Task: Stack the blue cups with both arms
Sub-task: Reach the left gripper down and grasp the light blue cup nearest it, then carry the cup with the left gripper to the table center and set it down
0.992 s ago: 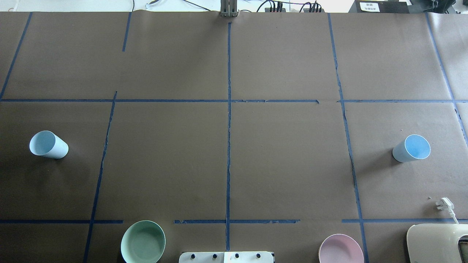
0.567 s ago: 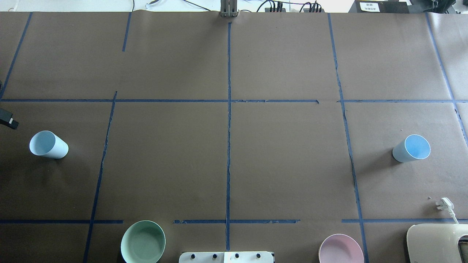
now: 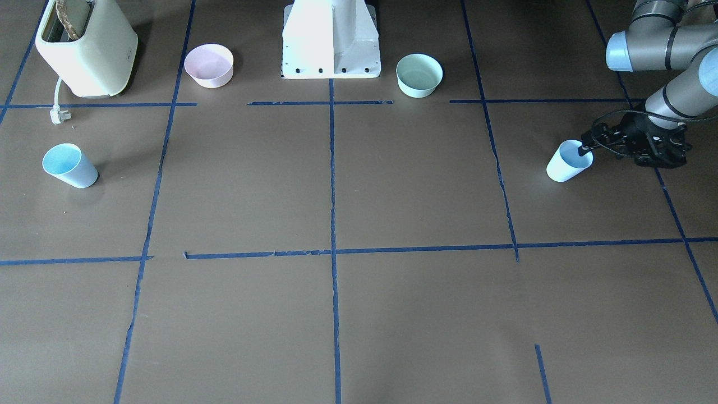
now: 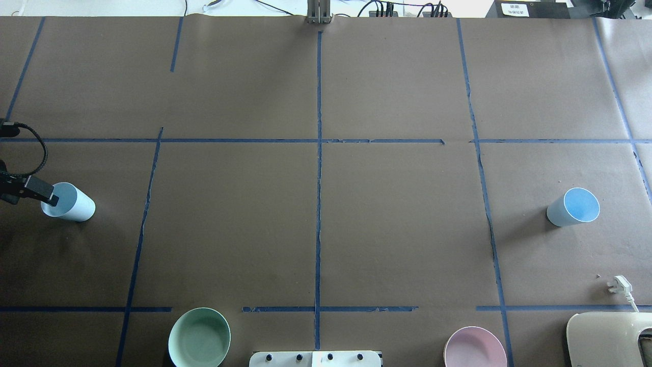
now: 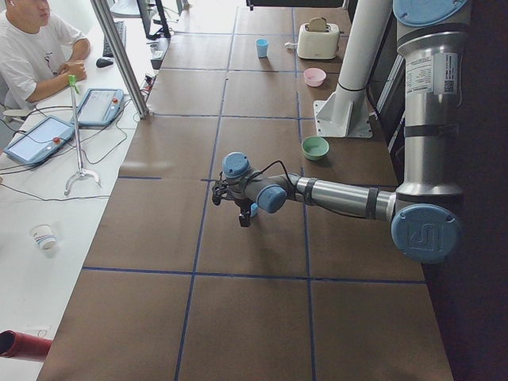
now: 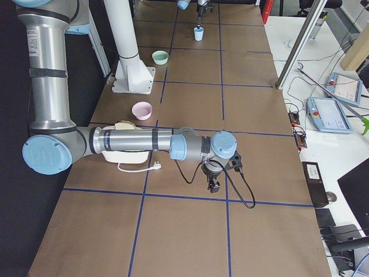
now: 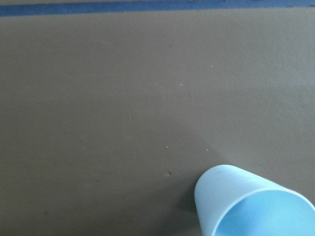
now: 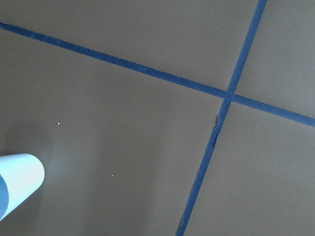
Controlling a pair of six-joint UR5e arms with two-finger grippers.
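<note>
Two pale-blue cups stand upright far apart. The left cup (image 4: 71, 204) also shows in the front view (image 3: 566, 164) and the left wrist view (image 7: 251, 206). My left gripper (image 4: 47, 196) hangs at this cup's rim (image 3: 586, 148), jaws apart, with one fingertip over the rim. The right cup (image 4: 573, 207) stands alone in the front view (image 3: 68, 164) and at the lower left of the right wrist view (image 8: 17, 182). My right gripper (image 6: 214, 184) shows only in the exterior right view, low over the table; its jaws are wide open.
A mint-green bowl (image 4: 199, 337) and a pink bowl (image 4: 474, 347) stand near the white pedestal base (image 3: 331, 39). A cream toaster (image 3: 87, 47) with a loose plug (image 4: 620, 285) stands near the right cup. An operator (image 5: 36, 48) sits beyond the table.
My left gripper has come into the overhead view from the left edge and moved down to the left cup's rim. Both cups stay in place.
</note>
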